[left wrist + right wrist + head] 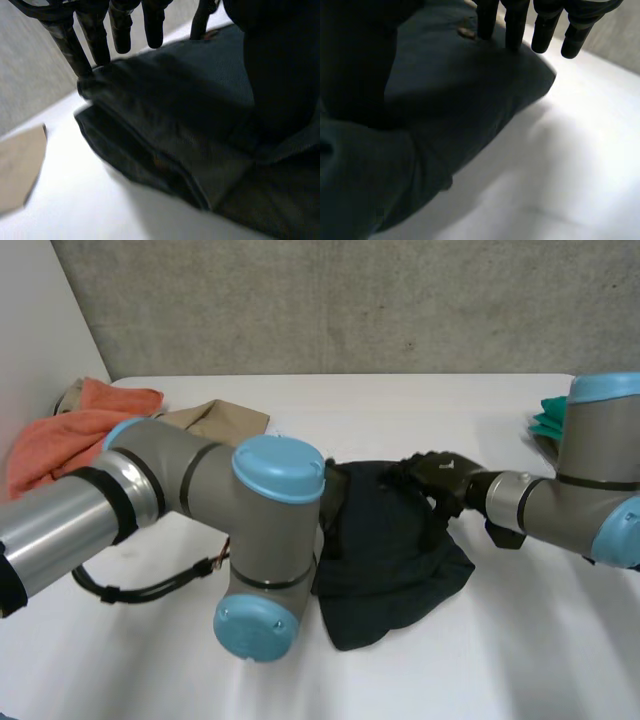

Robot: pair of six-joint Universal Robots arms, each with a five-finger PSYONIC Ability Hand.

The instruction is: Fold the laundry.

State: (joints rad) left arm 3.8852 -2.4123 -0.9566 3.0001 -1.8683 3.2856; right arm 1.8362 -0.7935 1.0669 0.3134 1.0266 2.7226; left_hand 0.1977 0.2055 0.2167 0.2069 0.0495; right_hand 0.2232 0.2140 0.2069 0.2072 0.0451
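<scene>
Okay, the dark garment (390,560) lies folded in the middle of the table (450,680). My left hand (120,25) has its fingers straight and spread, tips at the garment's folded edge, pinching nothing. My right hand (440,480) is also straight, fingertips (512,30) resting on the opposite edge. Risk, as I judge it: closing on that fold would grab several layers, so a lift would drag the whole garment.
</scene>
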